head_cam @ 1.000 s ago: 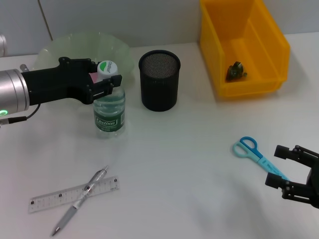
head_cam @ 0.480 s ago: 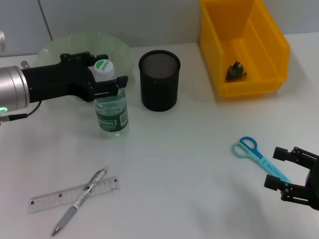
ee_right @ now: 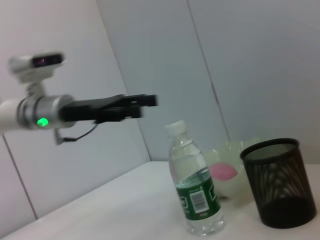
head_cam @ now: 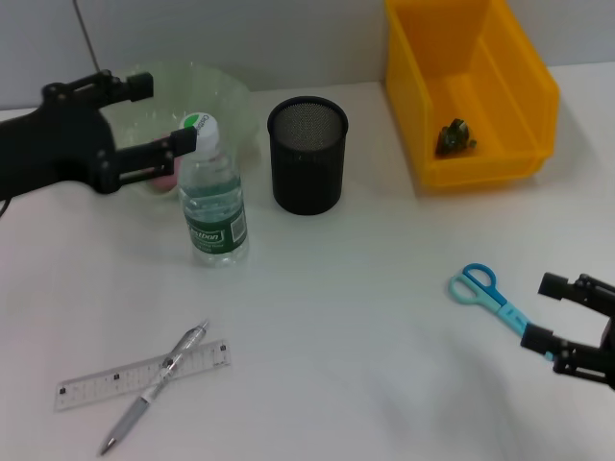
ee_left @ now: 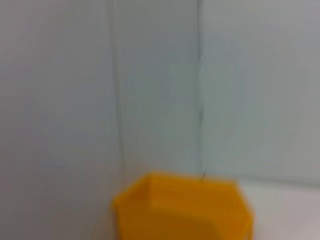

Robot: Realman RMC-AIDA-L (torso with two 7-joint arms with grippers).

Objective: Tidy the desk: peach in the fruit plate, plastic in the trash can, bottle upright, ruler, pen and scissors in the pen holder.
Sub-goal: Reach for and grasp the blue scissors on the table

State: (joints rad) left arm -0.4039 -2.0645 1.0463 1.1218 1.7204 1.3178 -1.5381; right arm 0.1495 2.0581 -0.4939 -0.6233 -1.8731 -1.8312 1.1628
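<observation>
Left tool (head_cam: 163,115) open beside upright bottle (head_cam: 213,197)

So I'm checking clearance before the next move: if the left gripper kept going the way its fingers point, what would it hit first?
Probably the bottle: the open left gripper points at its cap, though it may sit high enough to pass over.

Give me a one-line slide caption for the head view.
Left gripper open beside the upright bottle; right gripper open near the scissors.
</observation>
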